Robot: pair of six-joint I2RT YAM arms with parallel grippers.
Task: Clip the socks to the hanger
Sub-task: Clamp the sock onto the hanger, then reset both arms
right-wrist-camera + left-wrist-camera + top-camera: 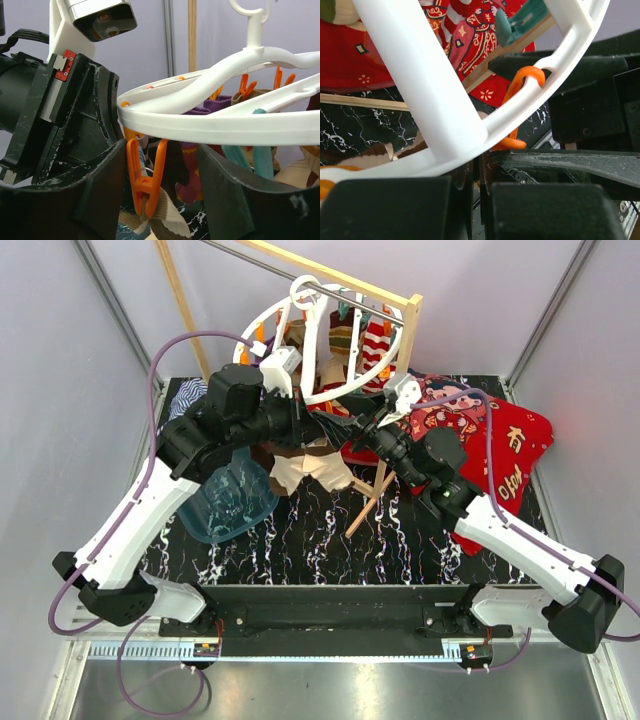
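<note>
sock [167,225] sits pinched in orange clip [145,182], clear from right wrist.

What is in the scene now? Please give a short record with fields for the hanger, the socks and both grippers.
hanger: white, round, purple sock already clipped on
left gripper: shut on the sock, below the hanger rim
right gripper: open, one finger on each side of an orange clip
orange clip: pinches a beige sock
loose socks: no pile on the table below the hanger
</note>
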